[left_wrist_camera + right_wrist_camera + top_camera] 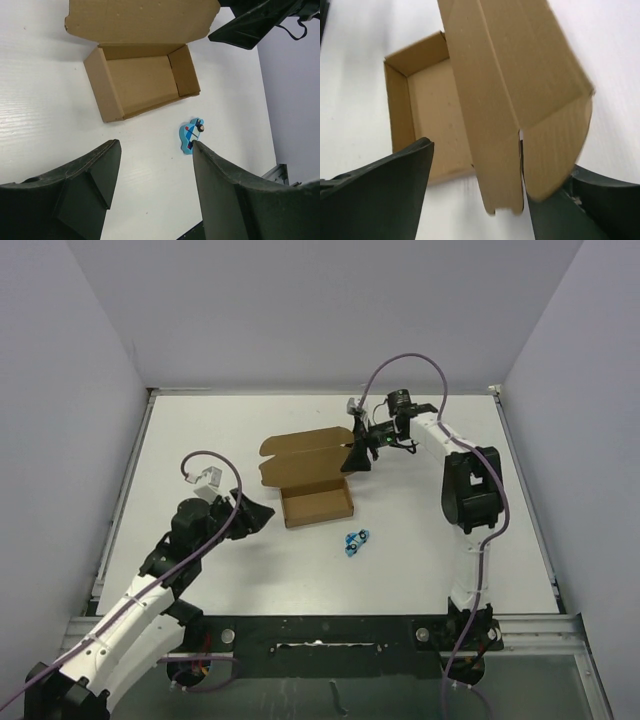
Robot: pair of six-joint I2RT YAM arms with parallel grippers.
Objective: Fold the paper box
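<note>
The paper box (316,503) is brown cardboard, an open tray in the middle of the table with its lid (305,452) laid back behind it. My right gripper (353,457) stands open at the lid's right end. In the right wrist view the lid's end flaps (510,150) hang between its fingers (395,190), close to the right one, and look blurred. My left gripper (260,517) is open and empty, left of the tray and apart from it. The left wrist view shows the tray (142,82) ahead of that gripper (155,150).
A small blue toy car (355,538) lies just in front of the tray's right corner. The table has raised side rails (125,490) and a metal front edge (330,625). Purple cables loop above both arms.
</note>
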